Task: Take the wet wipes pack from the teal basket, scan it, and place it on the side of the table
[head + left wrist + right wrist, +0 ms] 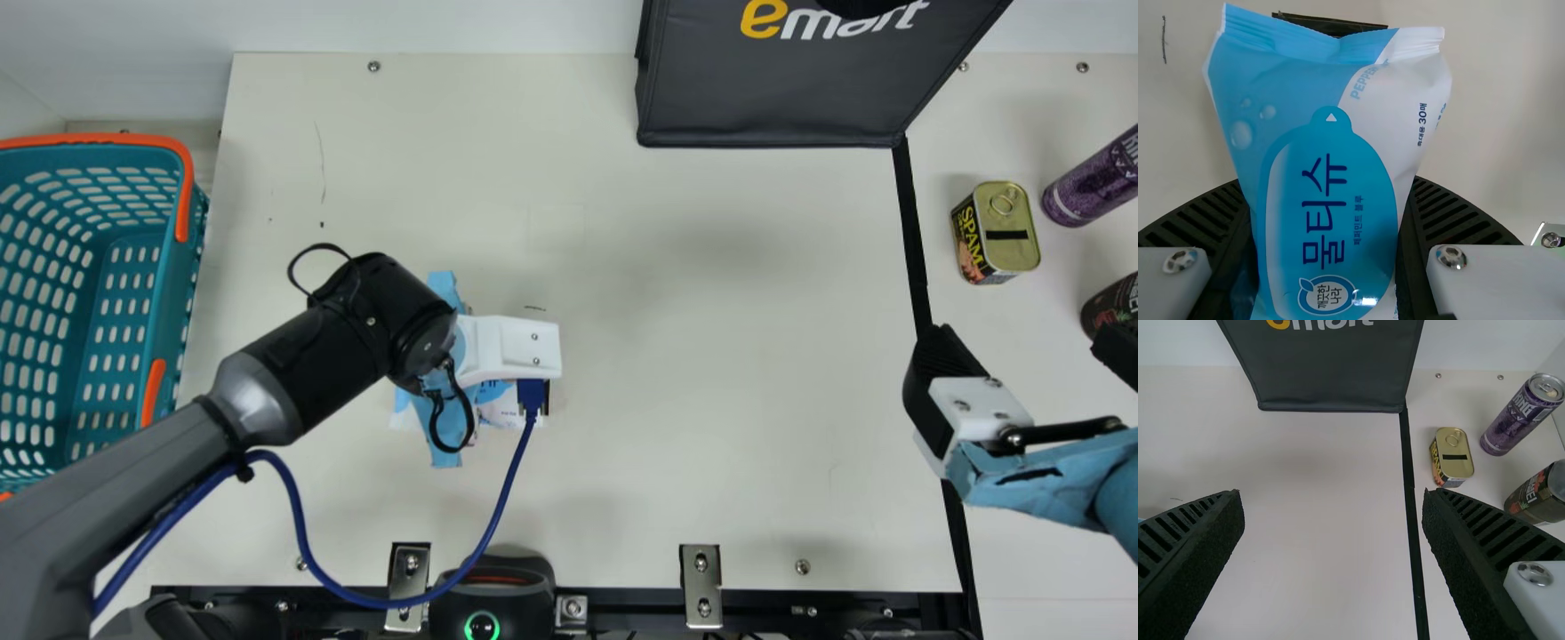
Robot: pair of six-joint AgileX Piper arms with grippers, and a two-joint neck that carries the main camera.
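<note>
You have the left gripper (511,347) over the left half of the tabletop (676,382), its jaws closed on the wipes pack (1331,157), which sits between the ribbed pads in the left wrist view with its blue and white printed face towards the camera and its crimped end sticking out past them (whether the pack touches the tabletop, you cannot tell from here). In the main view the pack is partly hidden under that gripper, to the right of the teal basket (169,311) and outside it. A blue cable (298,520) runs from the white housing of the gripper, hanging in a loop and going back along the arm. At your near edge, below the gripper in the main view, is the scanner (524,613), its round light glowing green, apart from the pack. Your right gripper (1022,342) is at the right, by the black strip (911,231), its jaws wide apart with nothing between them. Beyond the strip, on the right side, you have a squat tin (1009,233) upright near a purple can (1092,182) and a dark can (1118,307). The black bag (773,102) is at the far edge, its lower edge left of the tin
</note>
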